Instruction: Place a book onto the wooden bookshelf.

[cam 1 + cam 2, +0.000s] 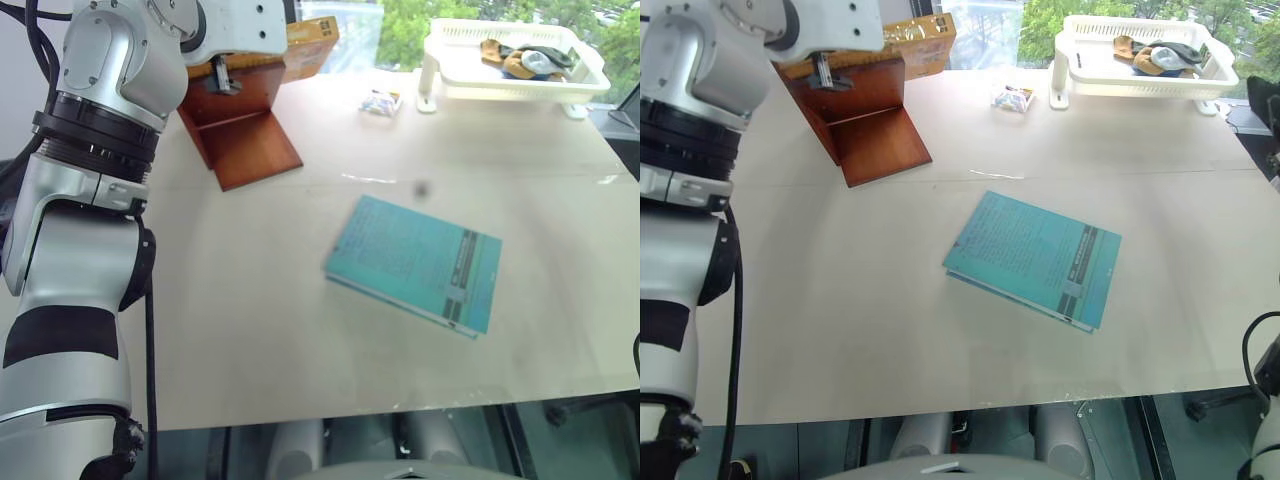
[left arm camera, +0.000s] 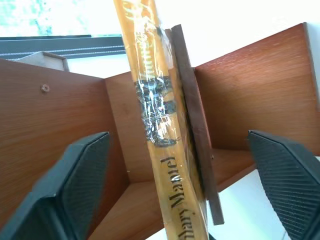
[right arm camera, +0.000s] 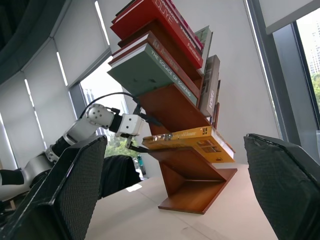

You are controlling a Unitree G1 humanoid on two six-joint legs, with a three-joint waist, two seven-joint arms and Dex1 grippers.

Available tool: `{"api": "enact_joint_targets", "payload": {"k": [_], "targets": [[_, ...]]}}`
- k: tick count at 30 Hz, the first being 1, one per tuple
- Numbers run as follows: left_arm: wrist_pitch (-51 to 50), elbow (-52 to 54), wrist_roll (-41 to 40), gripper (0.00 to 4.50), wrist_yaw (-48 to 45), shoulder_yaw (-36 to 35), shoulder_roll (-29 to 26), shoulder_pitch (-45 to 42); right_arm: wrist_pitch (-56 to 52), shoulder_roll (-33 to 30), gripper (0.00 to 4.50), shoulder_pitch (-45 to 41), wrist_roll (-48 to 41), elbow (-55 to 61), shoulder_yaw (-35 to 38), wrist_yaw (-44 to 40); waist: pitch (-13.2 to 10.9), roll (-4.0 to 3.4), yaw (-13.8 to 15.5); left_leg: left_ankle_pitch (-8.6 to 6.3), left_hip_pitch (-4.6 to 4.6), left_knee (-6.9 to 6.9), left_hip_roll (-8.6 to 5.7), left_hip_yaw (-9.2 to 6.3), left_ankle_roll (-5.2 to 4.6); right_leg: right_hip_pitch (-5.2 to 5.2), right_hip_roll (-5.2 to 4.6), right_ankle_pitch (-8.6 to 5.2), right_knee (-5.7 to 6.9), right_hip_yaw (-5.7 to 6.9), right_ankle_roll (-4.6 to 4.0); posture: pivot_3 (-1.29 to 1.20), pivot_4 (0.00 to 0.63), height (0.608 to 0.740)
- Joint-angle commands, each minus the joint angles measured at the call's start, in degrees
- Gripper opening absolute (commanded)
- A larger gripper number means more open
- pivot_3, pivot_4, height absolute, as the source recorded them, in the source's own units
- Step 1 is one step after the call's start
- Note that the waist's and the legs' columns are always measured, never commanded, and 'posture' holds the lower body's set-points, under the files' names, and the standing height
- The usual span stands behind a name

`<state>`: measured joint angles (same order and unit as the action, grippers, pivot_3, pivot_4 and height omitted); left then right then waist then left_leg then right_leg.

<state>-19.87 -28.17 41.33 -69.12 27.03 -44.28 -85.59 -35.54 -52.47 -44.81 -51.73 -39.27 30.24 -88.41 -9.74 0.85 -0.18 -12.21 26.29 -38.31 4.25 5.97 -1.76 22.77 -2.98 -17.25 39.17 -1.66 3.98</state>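
We see a pale beige table top [image 1: 940,350] taking up most of the head views.

At approx. 11 o'clock on it stands the reddish-brown wooden stepped bookshelf [image 1: 875,140], w/ slanted panels and open compartments. In the right wrist view its upper compartments carry other books: red ones [image 3: 150,15] stacked at the top, a grey-green one [image 3: 145,70] beneath them, and a couple standing upright at the side.

At approx. 1 o'clock sits a white slatted plastic tray [image 1: 1140,75] on short legs, w/ a few small items inside that we can't make out.

Near the table's centre, a touch toward 3 o'clock, a thin teal book [image 1: 1035,258] lies flat, cover up, well apart from shelf and tray.

The thick yellow-orange paperback book [image 3: 192,140] rests on the shelf's lower slanted compartment, lying across the panel w/ one end sticking out past the shelf edge. In the left wrist view its lettered yellow spine runs alongside a shelf panel's edge, touching it.

The left gripper [image 2: 177,137] is at the shelf, its two black fingers [image 2: 75,185] spread wide either side of the spine, w/ clear gaps, so it grips nothing. The right gripper [image 3: 174,141] is held off to the side facing the shelf, pads also wide apart, w/ nothing between them.

A small crinkled wrapped packet [image 1: 1013,97] lies at approx. 12 o'clock, just beside the tray's near leg.
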Motion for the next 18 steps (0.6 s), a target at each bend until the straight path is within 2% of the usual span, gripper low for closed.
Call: {"api": "enact_joint_targets", "payload": {"k": [1,5,7,9,12,15,18], "targets": [[0.0,1.8,0.0,4.44,0.0,-1.9,-1.0,-0.8,0.4,-0.4,4.50,-0.9,-0.8,1.9,1.5,-2.3,0.0,0.00,0.0,0.00,0.00,0.00,0.00,0.00,0.00,0.00,0.00,0.00,0.00,0.00,0.00,0.00,0.150,0.740],[2.5,1.6,-1.0,4.44,3.0,-3.4,-1.8,-0.7,0.2,-0.5,4.50,-0.6,-0.9,2.6,1.7,-1.9,0.0,0.00,0.0,0.00,0.00,-0.01,0.00,0.00,0.00,0.00,0.00,0.00,0.01,0.00,0.00,0.00,0.150,0.740],[6.8,1.0,-3.6,4.44,9.4,-6.6,-1.7,-1.7,-0.1,-0.8,4.50,-0.1,-1.3,3.3,2.3,-1.4,0.0,0.01,0.0,0.00,0.00,-0.01,0.00,-0.01,0.00,0.00,0.00,0.00,0.02,0.00,0.00,0.00,0.150,0.740],[10.1,1.7,-8.1,4.44,12.8,-10.8,-1.2,-1.9,-1.1,-1.3,4.50,1.0,-2.1,4.3,3.4,-1.0,0.0,0.01,0.1,0.00,0.00,-0.01,0.01,-0.02,0.00,0.01,-0.02,0.00,0.02,0.00,0.00,0.00,0.150,0.740],[9.6,6.2,-17.0,4.44,9.4,-16.8,-1.2,2.2,-2.6,-1.8,4.50,4.2,-2.7,6.6,4.9,-0.2,0.0,0.00,0.2,0.00,0.01,-0.01,-0.01,0.00,0.00,0.00,-0.05,0.00,0.01,0.01,0.00,0.00,0.150,0.740],[4.4,14.1,-25.5,4.44,6.5,-22.9,-1.0,9.5,-3.7,-2.0,4.50,7.0,-3.9,8.7,7.2,1.1,0.1,-0.21,0.1,0.00,-0.03,-0.02,0.00,0.01,0.00,-0.02,-0.05,0.00,0.05,0.00,0.00,0.00,0.150,0.740],[-13.6,27.2,-37.2,4.44,3.1,-30.0,1.5,18.3,-5.6,-2.1,4.50,10.3,-5.2,11.3,9.1,2.5,0.1,-0.22,0.0,0.01,-0.16,-0.14,0.01,0.02,0.01,-0.03,-0.04,-0.01,0.42,-0.04,-0.01,0.00,0.150,0.740]]}}
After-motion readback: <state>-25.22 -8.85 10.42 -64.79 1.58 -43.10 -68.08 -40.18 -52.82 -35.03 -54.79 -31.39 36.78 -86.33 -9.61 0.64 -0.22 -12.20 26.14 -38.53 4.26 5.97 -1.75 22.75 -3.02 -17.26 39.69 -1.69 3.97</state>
